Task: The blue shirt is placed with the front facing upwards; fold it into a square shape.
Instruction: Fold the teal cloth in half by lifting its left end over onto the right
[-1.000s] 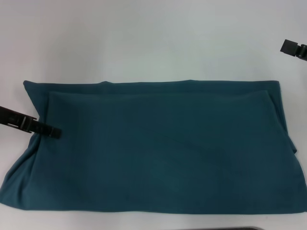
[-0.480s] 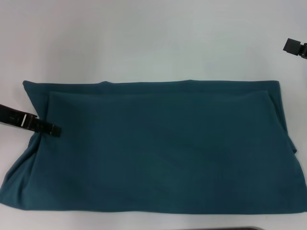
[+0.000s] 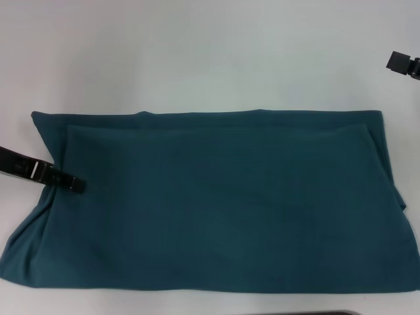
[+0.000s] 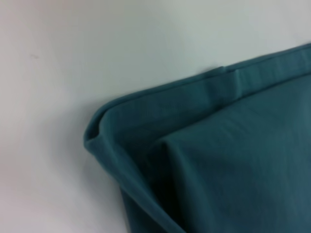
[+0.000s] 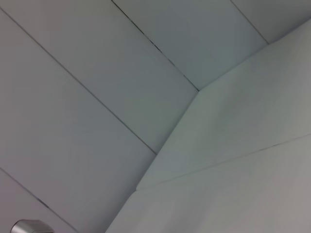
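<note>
While the left hand (image 3: 77,184) sits part open at its edge, the blue shirt (image 3: 223,197) lies as a smooth, matte rectangle.

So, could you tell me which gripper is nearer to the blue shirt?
The left. The left gripper is at the blue shirt's left edge, its tip over the cloth. The right gripper is up off the shirt's far right corner, apart from it.
</note>
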`<action>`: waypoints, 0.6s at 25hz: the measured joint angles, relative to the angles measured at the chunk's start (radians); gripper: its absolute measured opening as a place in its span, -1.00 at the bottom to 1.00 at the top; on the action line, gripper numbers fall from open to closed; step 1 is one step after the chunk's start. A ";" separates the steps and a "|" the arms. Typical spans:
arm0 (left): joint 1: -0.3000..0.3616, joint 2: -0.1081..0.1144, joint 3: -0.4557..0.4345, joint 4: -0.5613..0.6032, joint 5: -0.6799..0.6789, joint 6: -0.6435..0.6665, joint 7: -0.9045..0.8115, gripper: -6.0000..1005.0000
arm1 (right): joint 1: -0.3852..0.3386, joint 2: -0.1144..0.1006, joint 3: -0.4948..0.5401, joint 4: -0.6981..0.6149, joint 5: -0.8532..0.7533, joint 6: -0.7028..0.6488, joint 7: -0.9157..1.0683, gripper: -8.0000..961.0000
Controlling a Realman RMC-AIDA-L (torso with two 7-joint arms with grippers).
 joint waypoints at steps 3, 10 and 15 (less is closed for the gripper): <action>-0.002 -0.002 0.007 0.000 0.000 -0.002 0.000 0.28 | 0.002 0.000 0.000 0.000 0.000 0.000 0.000 0.62; -0.003 -0.003 0.014 0.000 0.001 -0.003 -0.001 0.28 | 0.003 0.000 0.000 0.001 0.000 0.000 0.000 0.62; -0.005 -0.009 0.041 -0.003 0.006 -0.008 -0.012 0.28 | 0.003 0.000 0.001 0.001 0.000 0.000 0.000 0.62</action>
